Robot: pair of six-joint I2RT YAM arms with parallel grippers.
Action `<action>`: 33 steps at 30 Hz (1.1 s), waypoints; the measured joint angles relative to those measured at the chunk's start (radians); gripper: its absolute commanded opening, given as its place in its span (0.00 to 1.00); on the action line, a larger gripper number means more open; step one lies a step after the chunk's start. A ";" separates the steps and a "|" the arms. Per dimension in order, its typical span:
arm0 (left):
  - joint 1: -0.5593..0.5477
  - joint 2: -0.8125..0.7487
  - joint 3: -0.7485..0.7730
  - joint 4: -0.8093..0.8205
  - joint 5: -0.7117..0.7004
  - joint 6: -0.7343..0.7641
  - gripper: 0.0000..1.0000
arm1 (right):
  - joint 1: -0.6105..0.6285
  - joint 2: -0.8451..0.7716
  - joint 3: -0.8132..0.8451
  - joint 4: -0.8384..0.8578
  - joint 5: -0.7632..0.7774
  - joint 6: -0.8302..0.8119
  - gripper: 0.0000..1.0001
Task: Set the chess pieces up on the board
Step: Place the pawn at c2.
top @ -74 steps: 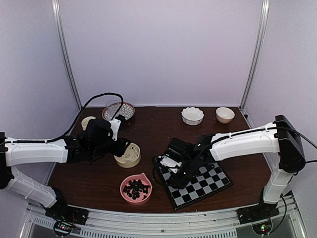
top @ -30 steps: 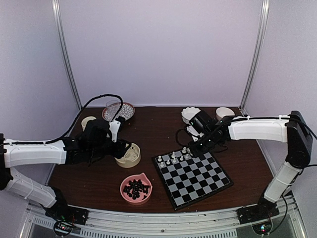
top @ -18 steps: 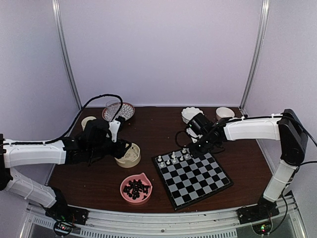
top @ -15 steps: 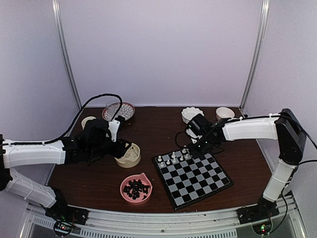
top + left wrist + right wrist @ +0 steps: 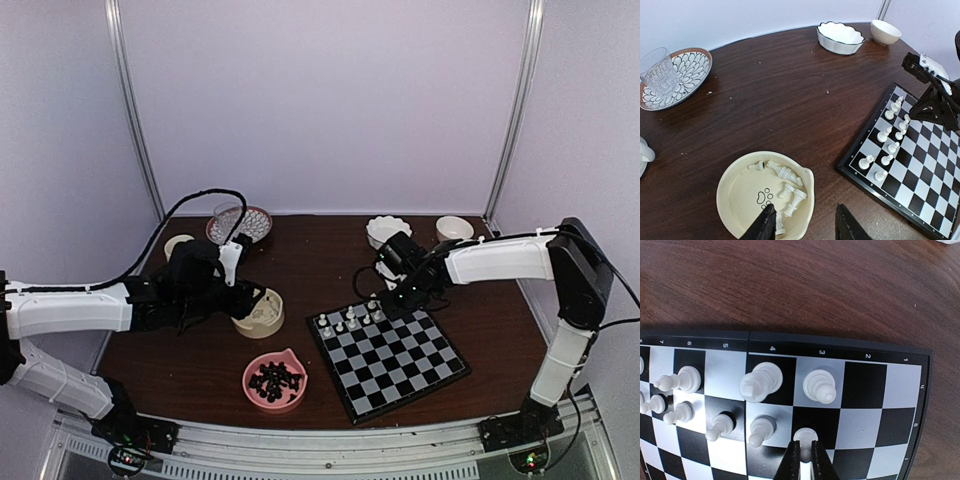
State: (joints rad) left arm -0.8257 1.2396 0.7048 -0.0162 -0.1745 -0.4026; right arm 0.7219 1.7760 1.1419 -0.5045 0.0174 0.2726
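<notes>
The board (image 5: 400,360) lies right of centre, with several white chess pieces (image 5: 350,318) standing along its far left edge. My right gripper (image 5: 804,454) is shut on a white pawn (image 5: 805,436) over a black square (image 5: 816,416) in the second row, in front of a bishop (image 5: 820,385) and beside another pawn (image 5: 760,382). I cannot tell whether the pawn touches the square. My left gripper (image 5: 805,227) hangs open over the right rim of a cream dish (image 5: 737,200), in which several white pieces (image 5: 785,175) lie on their sides.
A pink bowl (image 5: 250,378) of black pieces sits near the front. At the back stand a patterned plate (image 5: 690,75) with a glass (image 5: 660,75) on it, a scalloped white bowl (image 5: 840,37) and a small cream bowl (image 5: 885,31). Metal posts frame the walls.
The right gripper went from the board's left corner to its far edge, then held almost still there over the last second. The left arm has not moved.
</notes>
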 measured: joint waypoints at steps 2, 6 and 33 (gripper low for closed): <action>0.000 0.000 0.000 0.000 0.000 0.000 0.40 | 0.000 0.007 0.000 0.000 0.003 0.000 0.07; 0.000 0.000 0.000 0.000 0.003 0.000 0.40 | 0.000 0.008 0.004 0.001 0.009 0.000 0.08; 0.000 -0.006 0.000 -0.001 0.007 0.000 0.41 | -0.001 0.016 0.015 0.001 0.034 -0.008 0.31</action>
State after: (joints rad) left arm -0.8257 1.2339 0.7048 -0.0170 -0.1677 -0.4030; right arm 0.7212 1.7920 1.1568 -0.5037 0.0513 0.2649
